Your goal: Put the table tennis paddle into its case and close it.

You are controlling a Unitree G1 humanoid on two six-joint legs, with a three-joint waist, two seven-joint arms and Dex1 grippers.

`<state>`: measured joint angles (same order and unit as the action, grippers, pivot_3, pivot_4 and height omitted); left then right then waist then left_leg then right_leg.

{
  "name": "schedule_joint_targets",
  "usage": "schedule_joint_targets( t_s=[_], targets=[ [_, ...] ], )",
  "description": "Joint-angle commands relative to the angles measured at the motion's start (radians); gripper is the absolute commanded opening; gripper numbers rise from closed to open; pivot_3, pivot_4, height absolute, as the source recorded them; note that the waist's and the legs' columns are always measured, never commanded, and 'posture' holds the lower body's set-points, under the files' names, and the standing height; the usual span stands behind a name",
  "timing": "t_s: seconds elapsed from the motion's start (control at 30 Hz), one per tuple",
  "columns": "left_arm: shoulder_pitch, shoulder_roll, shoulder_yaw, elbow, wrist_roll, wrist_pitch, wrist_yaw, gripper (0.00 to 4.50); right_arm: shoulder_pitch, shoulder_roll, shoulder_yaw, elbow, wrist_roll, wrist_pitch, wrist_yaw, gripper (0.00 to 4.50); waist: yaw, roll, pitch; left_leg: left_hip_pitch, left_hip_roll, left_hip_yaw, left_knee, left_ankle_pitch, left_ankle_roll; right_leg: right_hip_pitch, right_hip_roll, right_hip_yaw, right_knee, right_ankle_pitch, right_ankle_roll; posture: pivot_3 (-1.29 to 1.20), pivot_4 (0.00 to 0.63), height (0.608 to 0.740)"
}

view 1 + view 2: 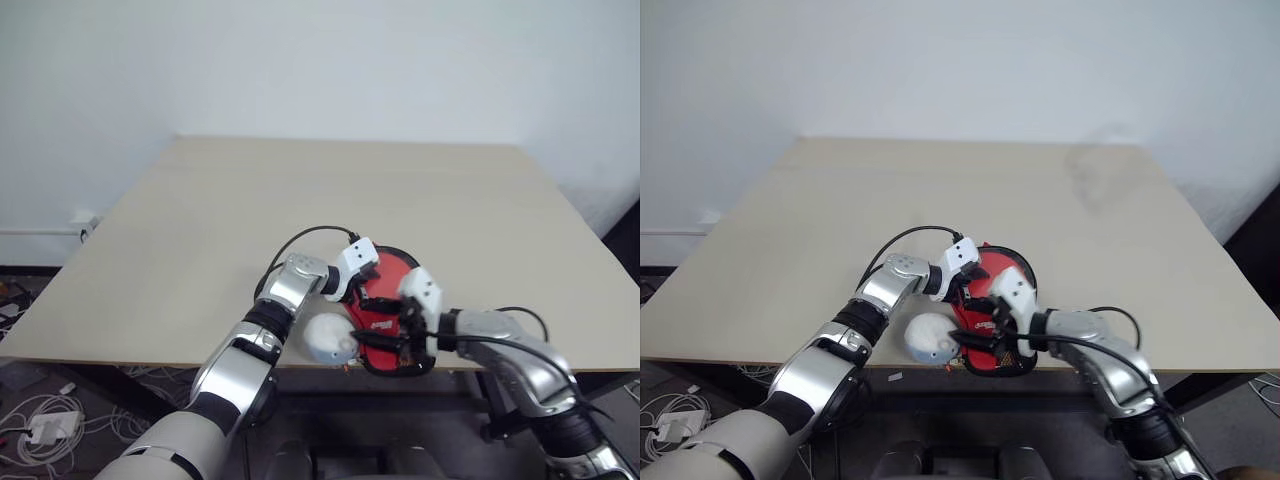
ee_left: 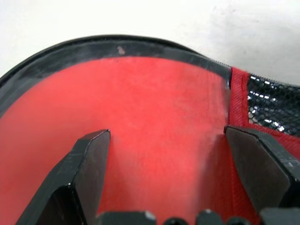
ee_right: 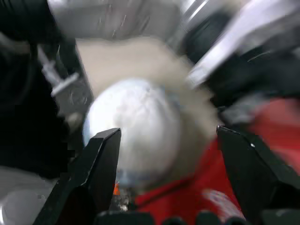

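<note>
Red fabric with a black zip rim marks the soft paddle-shaped case [image 1: 388, 300], seen from the head views lying at the near edge of the pale wooden table [image 1: 300, 220]; the left gripper [image 1: 352, 287] hangs over its far end and the right gripper [image 1: 412, 328] over its near end, beside a pale grey-white domed lump [image 1: 328, 340]. Since the case is so close to the table edge, a careless nudge could push it off.

From the left wrist, the smooth red face of the soft paddle-shaped case is seen directly ahead of widely parted, empty black fingers [image 2: 84, 178], inside the black rim, with black mesh [image 2: 274, 105] to one side.

From the right wrist, blurred, the fingers [image 3: 93, 183] are spread wide with nothing held; the lump lies just beyond them, so it could be grasped by mistake instead of the zip
</note>
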<state>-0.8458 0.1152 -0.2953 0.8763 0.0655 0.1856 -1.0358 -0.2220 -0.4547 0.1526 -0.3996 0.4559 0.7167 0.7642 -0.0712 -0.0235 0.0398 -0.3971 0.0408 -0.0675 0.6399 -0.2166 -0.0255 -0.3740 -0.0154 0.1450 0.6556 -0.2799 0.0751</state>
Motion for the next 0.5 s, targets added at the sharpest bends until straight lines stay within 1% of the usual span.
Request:
schedule_joint_targets(
  t_s=[0.03, 0.13, 0.23, 0.33, 0.37, 0.43, 0.47, 0.5],
  targets=[
    [-0.002, -0.009, -0.002, 0.068, 0.008, 0.025, -0.005, 4.22, -0.026, 0.026, -0.173, -0.084, 0.148, 0.028, -0.044, 3.54, 0.000, 0.000, 0.000, 0.001, 0.000, 0.000, -0.001, 0.000, 0.000, 0.000, 0.000, 0.000, 0.000, 0.000, 0.000, 0.00, 0.000, 0.740],
    [-0.048, -0.010, 0.053, 0.113, -0.025, 0.023, 0.017, 4.22, -0.012, 0.030, -0.238, -0.104, 0.206, 0.054, -0.076, 3.54, 0.000, 0.000, 0.000, 0.002, 0.000, 0.000, -0.001, 0.000, 0.000, -0.001, 0.000, 0.000, 0.000, -0.001, -0.002, 0.00, 0.000, 0.740],
    [-0.112, 0.010, 0.124, 0.167, -0.072, 0.033, 0.015, 4.22, 0.015, 0.021, -0.270, -0.127, 0.237, 0.065, -0.102, 3.54, -0.001, 0.001, 0.003, 0.000, 0.000, 0.000, -0.001, 0.000, 0.000, -0.001, 0.000, 0.000, 0.000, -0.001, -0.002, 0.00, 0.000, 0.740],
    [-0.177, 0.057, 0.200, 0.220, -0.117, -0.006, -0.006, 4.22, 0.047, 0.009, -0.263, -0.149, 0.239, 0.061, -0.113, 3.54, -0.004, 0.003, 0.008, -0.002, 0.000, 0.000, -0.002, 0.000, 0.000, -0.004, 0.000, 0.001, 0.000, 0.000, 0.000, 0.00, 0.000, 0.740],
    [-0.198, 0.075, 0.221, 0.241, -0.125, -0.010, -0.003, 4.36, 0.056, 0.009, -0.259, -0.147, 0.235, 0.058, -0.119, 3.62, -0.004, 0.003, 0.009, -0.003, 0.000, 0.001, -0.003, 0.000, 0.000, -0.006, 0.000, 0.002, 0.000, 0.000, 0.000, 0.00, 0.000, 0.740],
    [-0.229, 0.109, 0.244, 0.275, -0.126, -0.017, -0.010, 4.36, 0.070, 0.010, -0.253, -0.133, 0.224, 0.051, -0.133, 3.62, -0.002, 0.004, 0.009, -0.008, 0.000, 0.001, -0.003, 0.001, 0.001, -0.011, 0.000, 0.002, 0.001, 0.000, 0.000, 0.00, 0.000, 0.740],
    [-0.243, 0.132, 0.253, 0.287, -0.126, -0.021, -0.022, 4.36, 0.076, 0.011, -0.248, -0.125, 0.216, 0.045, -0.139, 3.62, -0.001, 0.004, 0.010, -0.014, 0.000, 0.001, -0.002, 0.001, 0.001, -0.016, 0.001, 0.002, 0.003, 0.000, 0.001, 0.00, 0.000, 0.740],
    [-0.256, 0.156, 0.263, 0.297, -0.127, -0.024, -0.030, 4.36, 0.082, 0.012, -0.247, -0.119, 0.210, 0.038, -0.144, 3.62, -0.001, 0.004, 0.010, -0.016, 0.000, 0.001, -0.002, 0.001, 0.001, -0.017, 0.001, 0.002, 0.003, 0.001, 0.001, 0.00, 0.000, 0.740]
  ],
)
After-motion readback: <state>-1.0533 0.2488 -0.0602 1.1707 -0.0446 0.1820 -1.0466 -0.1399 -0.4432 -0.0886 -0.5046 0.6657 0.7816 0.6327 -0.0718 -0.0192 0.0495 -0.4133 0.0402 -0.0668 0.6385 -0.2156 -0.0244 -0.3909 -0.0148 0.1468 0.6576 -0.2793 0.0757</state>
